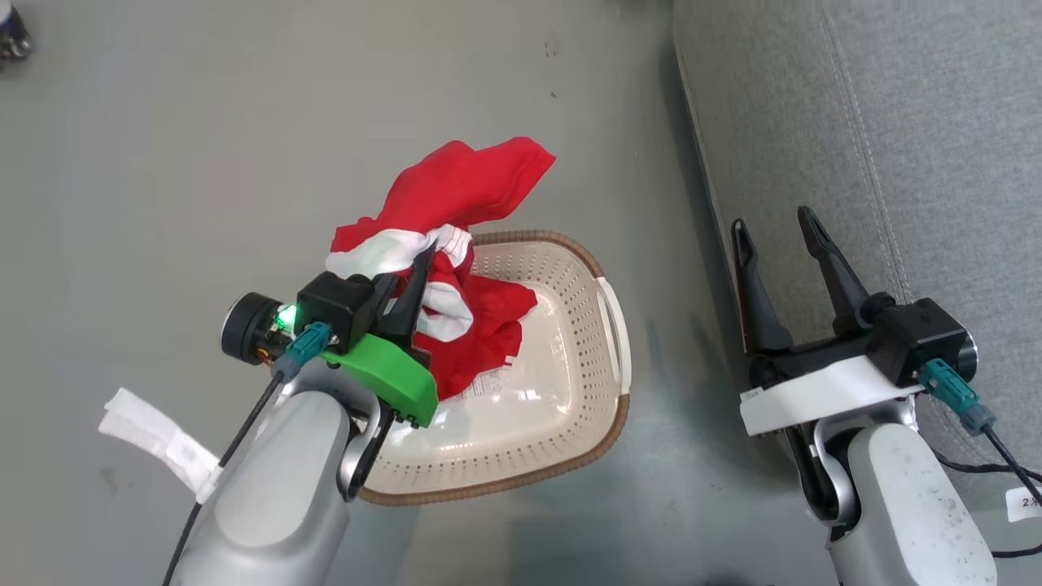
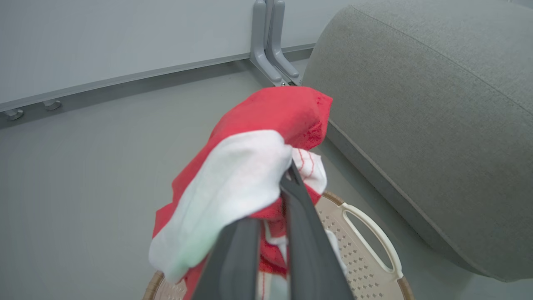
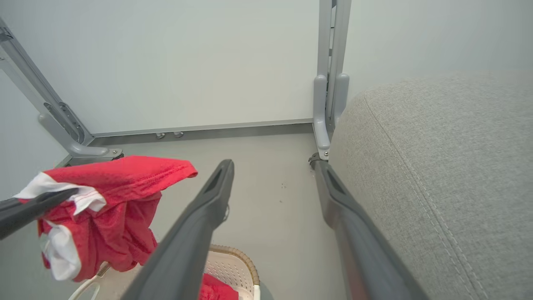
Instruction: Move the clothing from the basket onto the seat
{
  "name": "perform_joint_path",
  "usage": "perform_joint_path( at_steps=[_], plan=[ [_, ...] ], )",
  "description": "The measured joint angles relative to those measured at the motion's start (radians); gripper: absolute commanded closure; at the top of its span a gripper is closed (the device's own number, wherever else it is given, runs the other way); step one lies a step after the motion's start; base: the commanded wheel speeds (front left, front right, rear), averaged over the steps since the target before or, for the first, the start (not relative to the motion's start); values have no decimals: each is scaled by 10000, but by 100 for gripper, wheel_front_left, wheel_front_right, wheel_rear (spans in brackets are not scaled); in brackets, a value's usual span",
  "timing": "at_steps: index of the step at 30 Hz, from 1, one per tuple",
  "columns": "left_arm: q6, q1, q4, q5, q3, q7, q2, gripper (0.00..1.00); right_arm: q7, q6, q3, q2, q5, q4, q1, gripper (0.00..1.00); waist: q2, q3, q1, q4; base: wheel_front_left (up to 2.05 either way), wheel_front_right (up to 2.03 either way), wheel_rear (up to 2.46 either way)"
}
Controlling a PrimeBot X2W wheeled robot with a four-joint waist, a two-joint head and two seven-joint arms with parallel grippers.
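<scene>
**Clothing** (image 1: 456, 191): soft red mesh-knit fabric with white panels and a white cuff with thin red stripes. It is bunched and lifted above the basket's far left rim, and its lower folds hang into the basket. Cannot tell whether it is one garment or two.

**Basket** (image 1: 574, 382): cream perforated plastic, a rounded rectangle with a brown woven-look rim and a white loop handle. It stands on the smooth grey floor (image 1: 244, 122) near the seat, with a gap between them.

**Sticker** (image 1: 488, 388): on the basket's inner bottom, partly under red fabric. The print is too small to read.

**Seat** (image 1: 895, 122): grey woven upholstery with a rounded edge and a stitched seam.

**Left gripper** (image 1: 423, 262): long dark fingers clenched on the clothing at a white panel. There is a green plastic cover (image 1: 383, 378) at the wrist.

**Right gripper** (image 1: 772, 220): fingers spread wide and empty, at the seat's near edge.

**Tag** (image 1: 1024, 503): white, by the right forearm. It begins with "2"; the rest is cut off.
</scene>
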Motion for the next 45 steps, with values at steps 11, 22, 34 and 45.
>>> perform_joint_path(
  at_steps=[11,22,34,45],
  plan=[
    [-42,1105,-3206,217,1154,-4,-109,100,685,0,-117,-2,-194,-518,826,0,0,-1541,0,449,0,0,0],
    [-61,2207,-5221,359,1707,-2,-297,100,1356,0,52,-2,-253,-1074,1641,0,0,-2881,0,652,0,0,0],
    [-82,3963,-5676,493,1670,-2,-360,100,1860,0,236,-4,-224,-1411,2609,0,0,-4208,0,697,0,0,0],
    [-29,4570,-5754,493,1638,-2,-416,100,2080,0,336,-2,-121,-1622,3084,0,0,-4822,0,775,0,0,0]
  ],
)
